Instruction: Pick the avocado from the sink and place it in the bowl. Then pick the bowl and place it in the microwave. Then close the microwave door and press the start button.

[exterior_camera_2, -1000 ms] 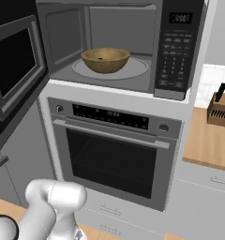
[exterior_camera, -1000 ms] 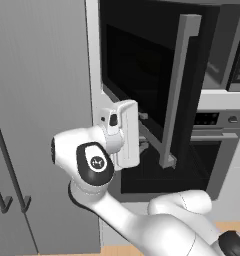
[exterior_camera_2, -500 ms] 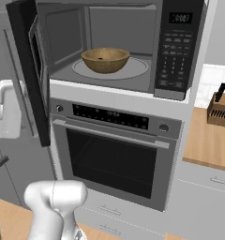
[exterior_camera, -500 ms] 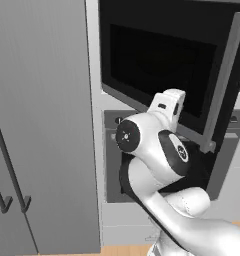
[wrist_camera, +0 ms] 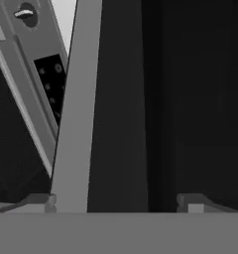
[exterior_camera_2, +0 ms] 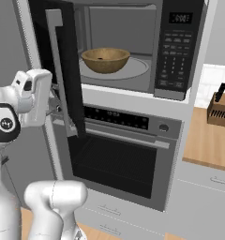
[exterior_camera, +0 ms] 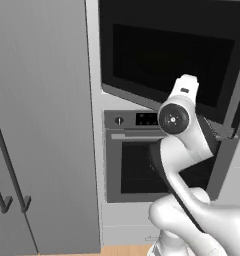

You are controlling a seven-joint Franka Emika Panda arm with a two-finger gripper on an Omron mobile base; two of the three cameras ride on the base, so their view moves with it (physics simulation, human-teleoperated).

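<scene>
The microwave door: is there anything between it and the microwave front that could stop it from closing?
Nothing visible blocks it. The wide black microwave door stands partly open, and the round light-brown wooden bowl sits well inside on the glass turntable, behind the opening's front edge. The end effector is at the door's outer face.

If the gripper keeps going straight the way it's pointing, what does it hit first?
Most likely the microwave door: in the hand view the open gripper faces its dark panel close up, with the handle near one fingertip. Exact depth is unclear.
</scene>
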